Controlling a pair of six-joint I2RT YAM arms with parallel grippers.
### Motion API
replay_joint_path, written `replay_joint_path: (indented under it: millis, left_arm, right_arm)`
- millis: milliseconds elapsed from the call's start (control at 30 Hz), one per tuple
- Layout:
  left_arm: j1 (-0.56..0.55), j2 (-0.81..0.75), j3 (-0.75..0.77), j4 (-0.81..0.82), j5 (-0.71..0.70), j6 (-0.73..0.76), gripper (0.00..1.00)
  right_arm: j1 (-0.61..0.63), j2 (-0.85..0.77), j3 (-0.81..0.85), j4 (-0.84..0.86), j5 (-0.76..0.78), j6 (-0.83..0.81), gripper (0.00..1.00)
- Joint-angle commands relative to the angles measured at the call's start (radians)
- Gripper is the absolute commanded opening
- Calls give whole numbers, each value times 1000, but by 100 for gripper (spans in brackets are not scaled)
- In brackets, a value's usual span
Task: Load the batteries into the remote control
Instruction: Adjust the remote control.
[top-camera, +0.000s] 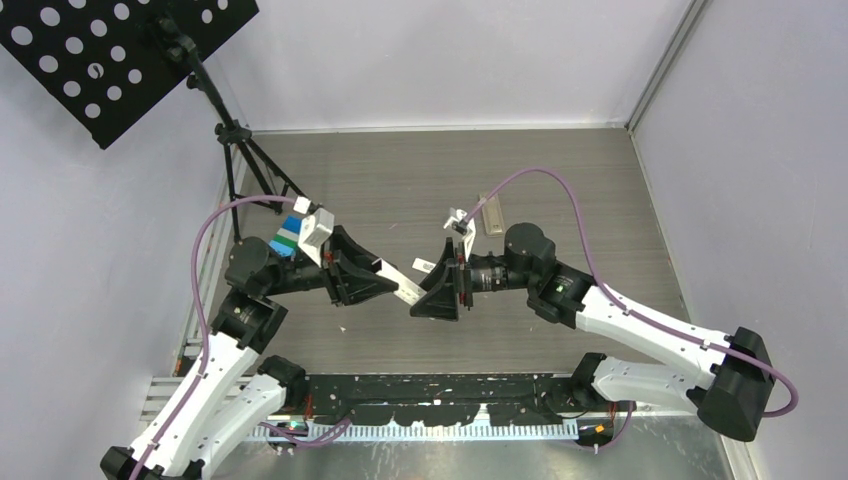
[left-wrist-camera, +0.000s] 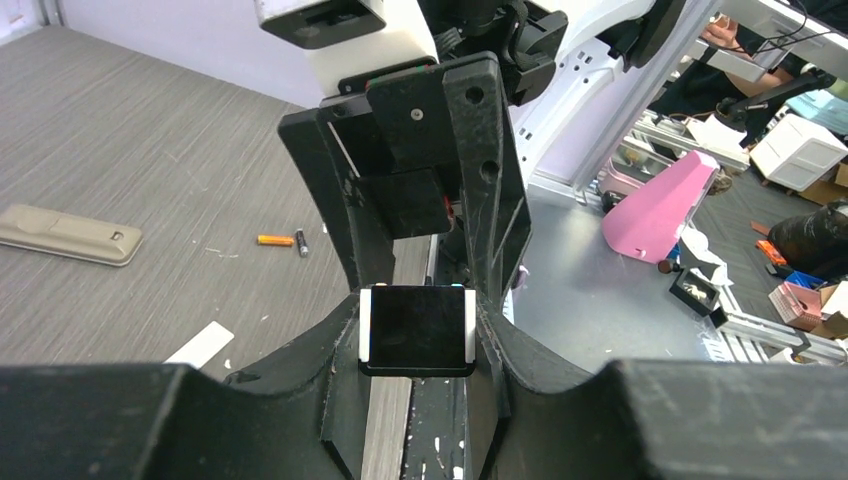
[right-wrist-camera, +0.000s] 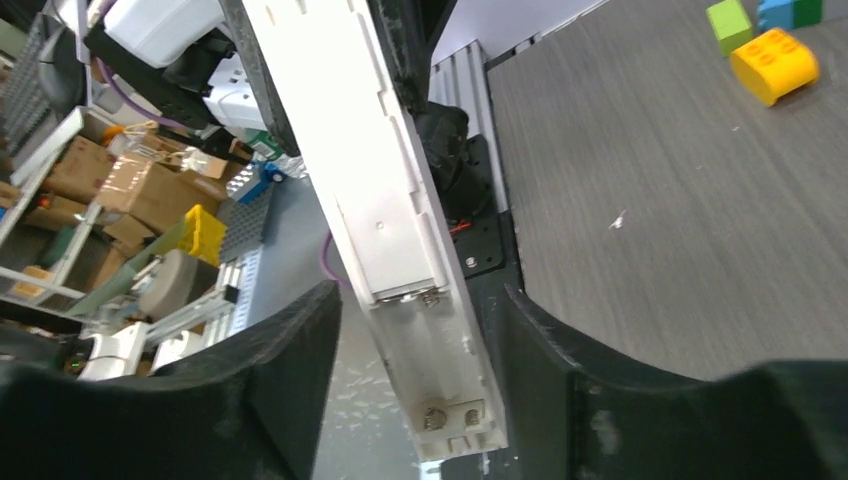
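Left hand (left-wrist-camera: 417, 345) clamps white remote (right-wrist-camera: 395, 225); right hand (right-wrist-camera: 415, 305) straddles its end.

No readable text or numbers, small white slip (top-camera: 424, 266) on the table (top-camera: 400, 190) perhaps printed, too blurred to tell

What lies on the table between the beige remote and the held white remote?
An orange battery and a dark battery, close together; the left wrist view shows them.
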Motion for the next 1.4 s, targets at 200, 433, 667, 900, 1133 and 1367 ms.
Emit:
replay_joint_path:
  millis: [200,433,667,900,1133,1367]
  left_arm:
    - [3,-9,-15,101,-339,-218,44]
    - [3,-38,-103,69,-819,-412,79]
    - [3,62,-66,20,-817,-465,82]
    - [3,121,-94,5,-816,-548,64]
    - [3,154,-115,17,-781,-547,36]
    - [4,172,-99,-29,-775,-404,0]
  right_arm:
    - [18,-9,62,51,311,17,15]
    - [78,104,176,-11,629,-77,11]
    - [156,234,270,-85,844,-194,10]
    - [169,294,289,-70,868,-174,10]
    - [169,320,302,-72,832,-152,11]
    - [168,334,341,-151,749,-139,36]
